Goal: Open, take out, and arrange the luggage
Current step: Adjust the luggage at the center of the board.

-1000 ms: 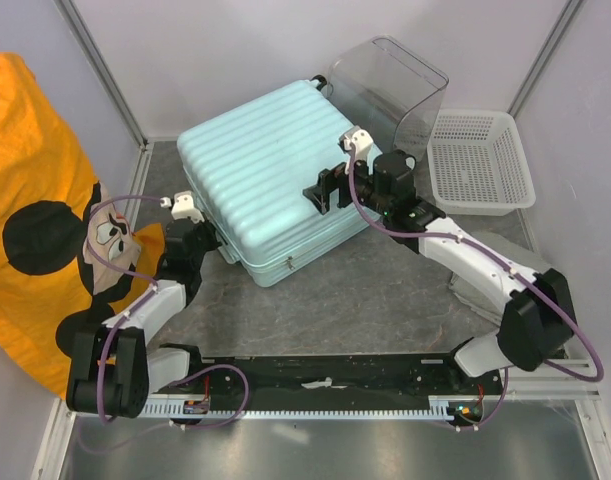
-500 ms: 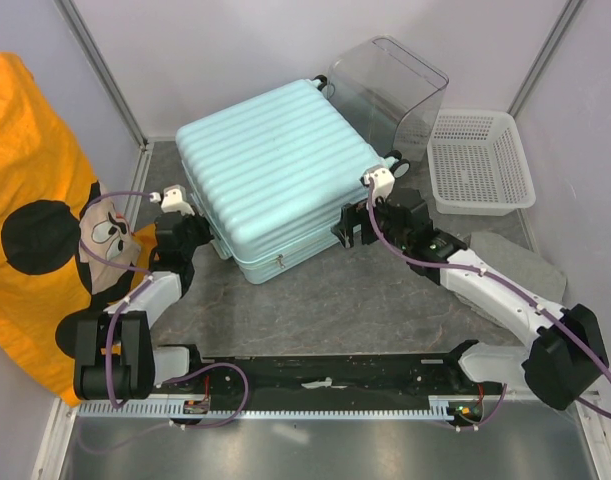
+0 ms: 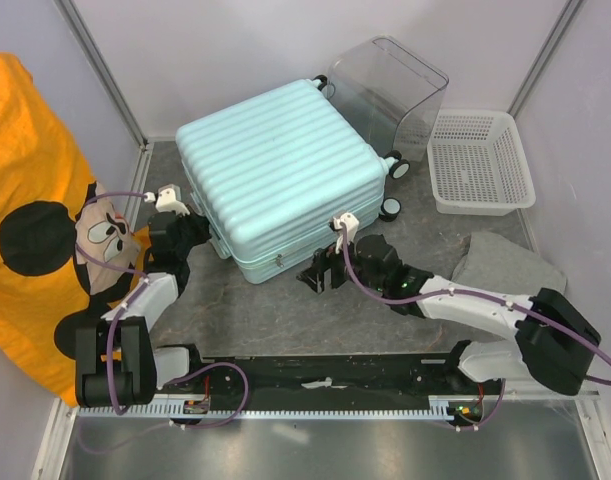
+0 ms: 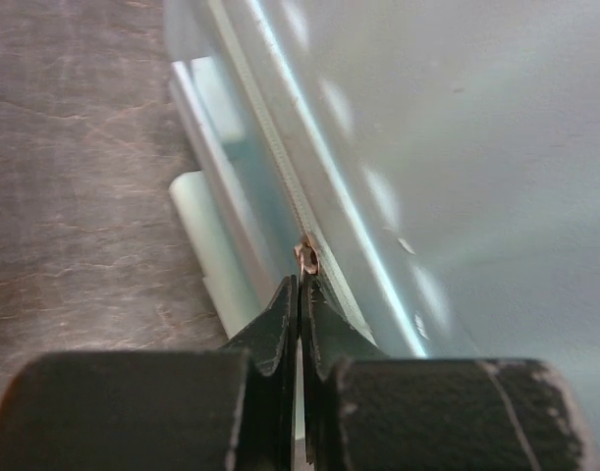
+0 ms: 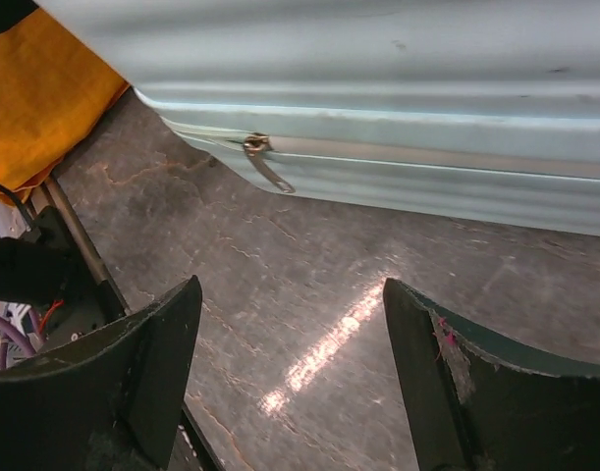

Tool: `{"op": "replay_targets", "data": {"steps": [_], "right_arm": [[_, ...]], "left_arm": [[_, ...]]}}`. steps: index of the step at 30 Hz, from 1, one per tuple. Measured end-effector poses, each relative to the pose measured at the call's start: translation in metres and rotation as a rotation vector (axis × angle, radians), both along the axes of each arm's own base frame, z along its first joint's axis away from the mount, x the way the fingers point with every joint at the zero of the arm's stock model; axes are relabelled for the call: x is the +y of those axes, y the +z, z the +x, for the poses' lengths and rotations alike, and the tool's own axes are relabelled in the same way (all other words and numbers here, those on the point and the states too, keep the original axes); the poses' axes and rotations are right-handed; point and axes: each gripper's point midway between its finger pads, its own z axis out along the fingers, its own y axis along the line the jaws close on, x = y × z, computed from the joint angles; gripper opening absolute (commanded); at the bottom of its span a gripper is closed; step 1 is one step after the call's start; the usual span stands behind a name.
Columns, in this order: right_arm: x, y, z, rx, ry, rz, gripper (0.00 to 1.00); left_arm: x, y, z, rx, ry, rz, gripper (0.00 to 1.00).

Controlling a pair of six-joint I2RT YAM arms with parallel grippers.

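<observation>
The luggage (image 3: 275, 170), a mint ribbed hard-shell suitcase, lies flat and closed in the middle of the table. My left gripper (image 3: 195, 233) is at its left side. In the left wrist view the left gripper (image 4: 300, 285) is shut, with a copper zipper pull (image 4: 306, 257) pinched at its tips on the luggage seam (image 4: 280, 167). My right gripper (image 3: 320, 272) hovers low just off the near edge, open, with nothing between its fingers. In the right wrist view the right gripper (image 5: 292, 334) faces the luggage (image 5: 398, 118), and a second zipper pull (image 5: 263, 162) hangs from the seam ahead.
A clear plastic box (image 3: 390, 85) stands behind the suitcase. A white mesh basket (image 3: 480, 160) sits at the back right. A grey cloth (image 3: 510, 265) lies at the right. An orange cartoon cloth (image 3: 35, 230) covers the left side. Two suitcase wheels (image 3: 395, 168) stick out to the right.
My right arm has swung from the suitcase's right side down to its near edge, its jaws narrowing a little. The left gripper has stayed shut at the left side.
</observation>
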Motion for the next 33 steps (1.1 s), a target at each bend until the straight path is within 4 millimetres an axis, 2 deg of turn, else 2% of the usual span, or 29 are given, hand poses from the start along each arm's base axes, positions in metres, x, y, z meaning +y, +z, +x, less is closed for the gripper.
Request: {"op": "replay_targets", "data": {"steps": [6,14,19,28,33], "right_arm": [[0.036,-0.003,-0.007,-0.053,0.012,0.049,0.76],[0.064,-0.022,-0.001,-0.089,-0.043,0.025,0.68],[0.075,-0.029,0.005,-0.106,-0.096,0.014,0.67],[0.086,-0.031,0.028,-0.137,-0.198,0.003,0.63],[0.091,-0.042,0.027,-0.135,-0.206,-0.027,0.56]], "left_arm": [[-0.002,0.009,-0.002,-0.017,-0.002,-0.043,0.02],[-0.003,0.012,-0.003,-0.024,-0.001,-0.066,0.02],[-0.002,0.013,-0.003,-0.026,0.002,-0.074,0.02],[-0.002,0.015,-0.003,-0.031,0.004,-0.080,0.02],[-0.002,0.015,-0.003,-0.033,0.005,-0.081,0.02]]}}
